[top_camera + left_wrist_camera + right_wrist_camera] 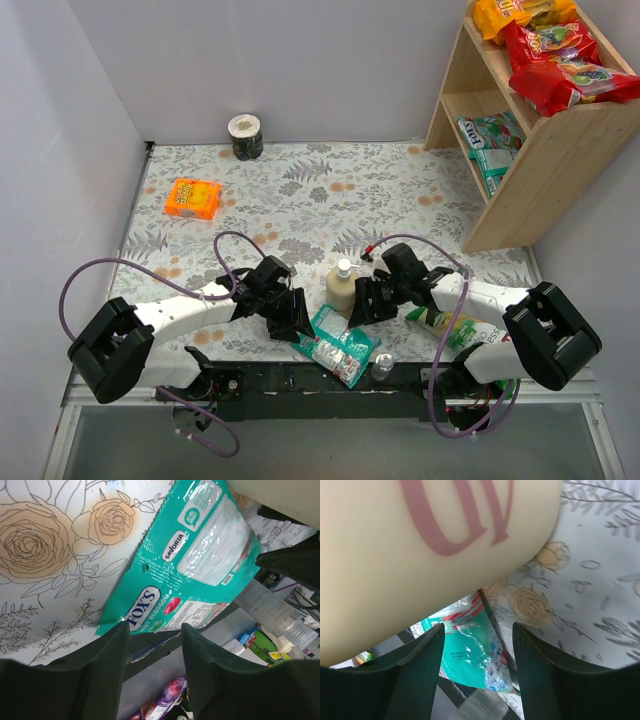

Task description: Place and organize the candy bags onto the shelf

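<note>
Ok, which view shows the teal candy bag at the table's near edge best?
Left wrist: the teal bag takes up the upper middle of the frame, its print readable. Top external shows the bag small at the near edge; right wrist catches only part of it past the cream bottle.

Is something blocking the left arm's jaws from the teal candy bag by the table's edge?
Nothing visible does. The open jaws sit right at the edge of the flat teal-and-white plastic candy bag. The cream plastic bottle stands beside it, not between.
</note>
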You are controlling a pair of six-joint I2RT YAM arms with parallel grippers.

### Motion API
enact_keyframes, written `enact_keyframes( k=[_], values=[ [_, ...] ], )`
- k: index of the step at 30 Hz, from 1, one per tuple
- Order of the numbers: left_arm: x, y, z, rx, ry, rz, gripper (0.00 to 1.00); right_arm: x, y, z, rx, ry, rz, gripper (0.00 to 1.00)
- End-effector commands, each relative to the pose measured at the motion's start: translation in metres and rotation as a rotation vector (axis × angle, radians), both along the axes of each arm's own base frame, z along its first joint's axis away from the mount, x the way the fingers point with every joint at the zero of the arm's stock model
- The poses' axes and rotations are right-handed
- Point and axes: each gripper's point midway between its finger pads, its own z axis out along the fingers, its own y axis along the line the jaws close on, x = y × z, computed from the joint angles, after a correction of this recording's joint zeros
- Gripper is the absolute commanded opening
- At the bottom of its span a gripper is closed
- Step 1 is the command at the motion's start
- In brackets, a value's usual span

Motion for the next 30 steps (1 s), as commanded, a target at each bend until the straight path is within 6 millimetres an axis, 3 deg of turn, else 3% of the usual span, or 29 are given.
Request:
enact_keyframes(
  k=[1, 4, 9, 14, 21, 27, 29, 30],
  values=[
    [-0.005, -0.004, -0.004, -0.028, 0.019, 0.001, 0.42, -0.006, 0.007, -0.015, -0.01, 0.012, -0.008, 0.63],
    [-0.007, -0.004, -0.009, -0.031, 0.032, -0.002, 0.39, -0.013, 0.007, -0.023, -0.025, 0.036, -0.005, 0.6],
    [-0.007, -0.003, -0.014, -0.022, 0.038, -0.002, 0.37, -0.021, 0.003, -0.032, -0.048, 0.067, -0.014, 0.44],
    [-0.006, -0.005, -0.016, -0.028, 0.035, 0.003, 0.36, -0.025, -0.003, -0.033, -0.065, 0.078, -0.039, 0.36],
    [-0.002, -0.008, -0.018, -0.019, 0.02, -0.01, 0.33, -0.023, -0.002, -0.025, -0.056, 0.077, -0.064, 0.01],
    [0.013, -0.013, -0.011, -0.007, -0.033, 0.008, 0.36, -0.006, -0.011, -0.022, -0.144, 0.023, -0.135, 0.01],
    [0.019, -0.011, -0.007, 0.015, -0.062, 0.016, 0.41, 0.008, -0.014, -0.016, -0.18, -0.027, -0.166, 0.01],
    [0.024, -0.009, -0.007, 0.035, -0.085, 0.028, 0.45, 0.015, -0.026, -0.018, -0.246, -0.052, -0.206, 0.01]
  ],
)
